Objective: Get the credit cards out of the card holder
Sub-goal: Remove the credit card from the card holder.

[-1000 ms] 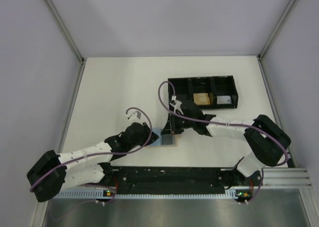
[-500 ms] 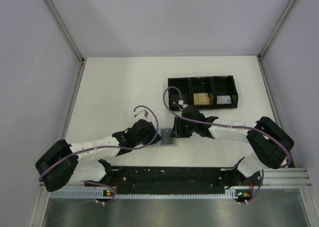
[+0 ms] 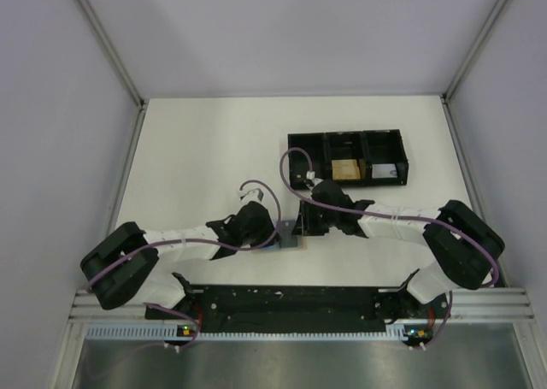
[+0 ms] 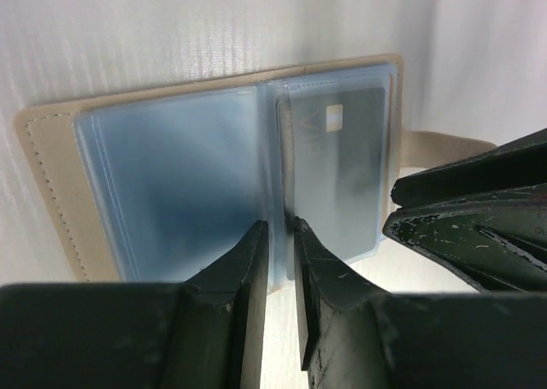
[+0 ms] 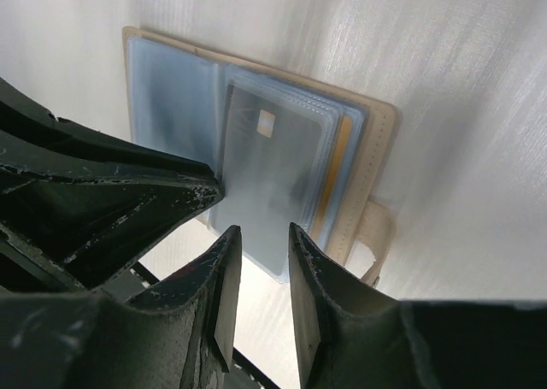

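**Card holder lies open between two grippers**

The card holder [image 3: 290, 239] lies open on the white bench [image 3: 197, 150], just below centre in the overhead view. There both arms crowd over it and hide part of its inside.

The wrist views show that inside: blue-grey clear sleeves [image 4: 171, 184] within a tan border. A grey credit card [image 5: 275, 179] with a small pale square sits inside its sleeve. A yellow card edge [image 5: 341, 154] beside it shows only in the right wrist view.

The left gripper [image 4: 278, 235] has its jaws a narrow slit apart at the holder's centre fold. The right gripper [image 5: 261, 244] shows a like slit over the sleeved card's near edge. Whether either pinches anything, I cannot tell.

Only the overhead view shows the black tray [image 3: 292, 150], up and to the right of centre, with an orange-tan block [image 3: 345, 168] in its middle compartment.
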`<state>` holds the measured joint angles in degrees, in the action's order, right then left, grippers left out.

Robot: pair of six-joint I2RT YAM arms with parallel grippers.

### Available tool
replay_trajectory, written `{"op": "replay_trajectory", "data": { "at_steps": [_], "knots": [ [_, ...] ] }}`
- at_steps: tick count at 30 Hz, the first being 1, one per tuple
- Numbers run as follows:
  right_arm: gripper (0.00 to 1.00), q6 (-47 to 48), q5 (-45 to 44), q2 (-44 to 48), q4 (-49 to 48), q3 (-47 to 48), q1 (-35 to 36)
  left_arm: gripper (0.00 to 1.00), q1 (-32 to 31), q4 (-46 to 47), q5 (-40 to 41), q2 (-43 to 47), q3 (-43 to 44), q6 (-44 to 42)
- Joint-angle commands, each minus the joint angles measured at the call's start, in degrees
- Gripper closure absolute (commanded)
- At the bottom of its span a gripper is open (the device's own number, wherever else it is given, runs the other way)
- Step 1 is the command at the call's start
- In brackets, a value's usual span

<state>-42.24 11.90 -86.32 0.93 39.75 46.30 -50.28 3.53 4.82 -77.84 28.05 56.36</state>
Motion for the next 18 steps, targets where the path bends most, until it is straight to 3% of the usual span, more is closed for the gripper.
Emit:
{"op": "replay_trajectory", "data": {
  "at_steps": [1,10,18],
  "knots": [
    [0.71,-0.2,0.6,-0.2,-3.0,0.7,-0.4,0.8,-0.1,1.7,-0.8,-2.1,1.4,-0.7],
    [0.72,0.1,-3.0,0.4,-1.1,0.9,-0.4,0.89,-0.1,1.7,-0.8,-3.3,1.0,-0.4],
    [0.72,0.6,-4.2,1.0,1.3,0.9,-0.4,0.92,-0.1,1.9,-0.7,-3.4,0.8,-0.3]
  ]
}}
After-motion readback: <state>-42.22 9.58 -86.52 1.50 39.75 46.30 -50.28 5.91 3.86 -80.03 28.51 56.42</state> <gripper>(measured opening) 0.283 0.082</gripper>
